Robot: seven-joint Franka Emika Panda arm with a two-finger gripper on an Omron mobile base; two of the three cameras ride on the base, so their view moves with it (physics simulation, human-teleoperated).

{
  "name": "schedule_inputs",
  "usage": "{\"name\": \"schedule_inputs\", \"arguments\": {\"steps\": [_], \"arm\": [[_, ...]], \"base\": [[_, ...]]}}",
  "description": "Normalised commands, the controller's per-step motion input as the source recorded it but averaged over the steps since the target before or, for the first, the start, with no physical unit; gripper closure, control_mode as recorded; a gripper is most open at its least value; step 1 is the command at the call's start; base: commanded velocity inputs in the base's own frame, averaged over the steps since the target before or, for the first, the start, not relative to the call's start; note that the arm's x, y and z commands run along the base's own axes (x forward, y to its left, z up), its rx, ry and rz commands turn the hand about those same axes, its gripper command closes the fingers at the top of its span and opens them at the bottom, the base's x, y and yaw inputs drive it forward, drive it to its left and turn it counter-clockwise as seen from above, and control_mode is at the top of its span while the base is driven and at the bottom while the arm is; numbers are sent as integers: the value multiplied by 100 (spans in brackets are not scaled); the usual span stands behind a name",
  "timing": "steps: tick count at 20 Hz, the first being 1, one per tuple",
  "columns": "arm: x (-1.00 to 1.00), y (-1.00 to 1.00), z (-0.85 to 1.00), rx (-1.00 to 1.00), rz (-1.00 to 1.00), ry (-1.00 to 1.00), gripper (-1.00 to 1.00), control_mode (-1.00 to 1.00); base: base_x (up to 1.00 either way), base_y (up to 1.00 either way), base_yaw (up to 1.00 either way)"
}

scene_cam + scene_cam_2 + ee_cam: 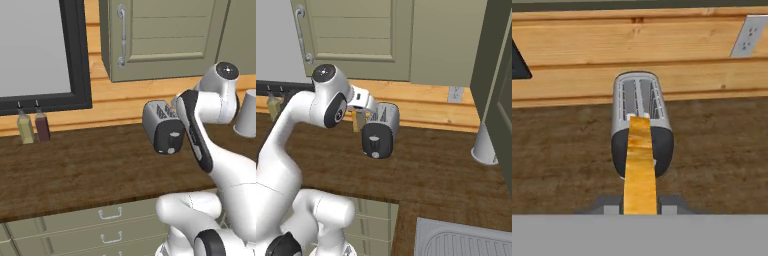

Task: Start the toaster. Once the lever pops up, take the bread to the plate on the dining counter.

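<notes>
While the hand (pixel 640 207) hangs above the desk (pixel 75 170), its fingers are closed part-way on the bread (pixel 639 167), gripping the slice edge-on so that it stands out from the hand toward the toaster (pixel 642 122). The toaster sits on the wooden desk near the back wall, slots up, both slots looking bare; from the right base view the bread (pixel 359 120) is just beside the toaster's rear top corner, apparently clear of it.

Judgement: the step in hand is putting the slice into the toaster. To do it well, the hand should line the slice up with a slot before lowering, keep the grip steady since a thin slice held by one edge may pivot, and avoid the white cup (pixel 246 117) at the right and the bottles (pixel 33 127) at the left.
</notes>
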Motion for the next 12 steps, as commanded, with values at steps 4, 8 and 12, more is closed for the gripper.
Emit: {"name": "schedule_inputs", "arguments": {"steps": [4, 8, 12], "arm": [[-100, 4, -27, 0, 0, 14, 100, -100], [-78, 41, -19, 0, 0, -3, 100, -100], [-38, 51, -2, 0, 0, -3, 100, -100]], "base": [[0, 0, 0], [0, 0, 0], [0, 0, 0]]}}
